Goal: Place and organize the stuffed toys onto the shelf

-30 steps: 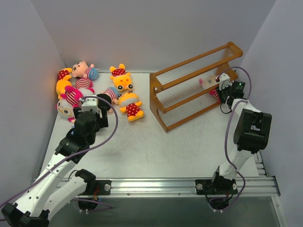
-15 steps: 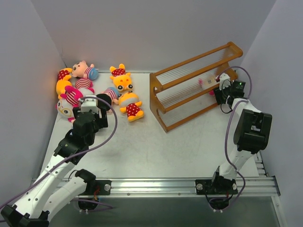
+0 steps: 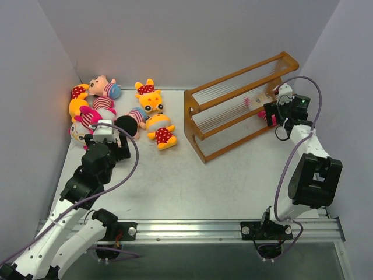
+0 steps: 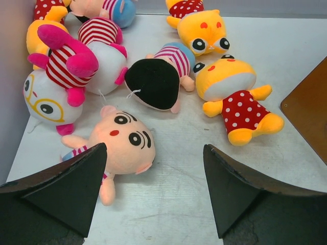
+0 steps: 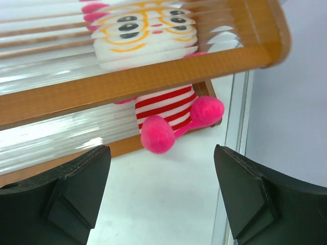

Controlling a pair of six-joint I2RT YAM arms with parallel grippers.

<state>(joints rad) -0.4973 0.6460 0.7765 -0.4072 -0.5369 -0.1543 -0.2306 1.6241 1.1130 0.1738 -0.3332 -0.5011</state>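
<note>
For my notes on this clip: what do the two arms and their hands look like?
The left arm and right arm have white links with bulky black joint housings and a purple cable looping alongside each. The right wrist shows a small green light. The left hand and right hand have broad, matte black, wedge-shaped fingers.

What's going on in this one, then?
A toy-shelving job in progress. The right pincer stands open in front of a white-faced striped doll lodged at the right end of the wooden shelf, not gripping it. The left pincer hangs open over a peach-faced doll on the table, beside the other dolls heaped at the far-left corner.
</note>
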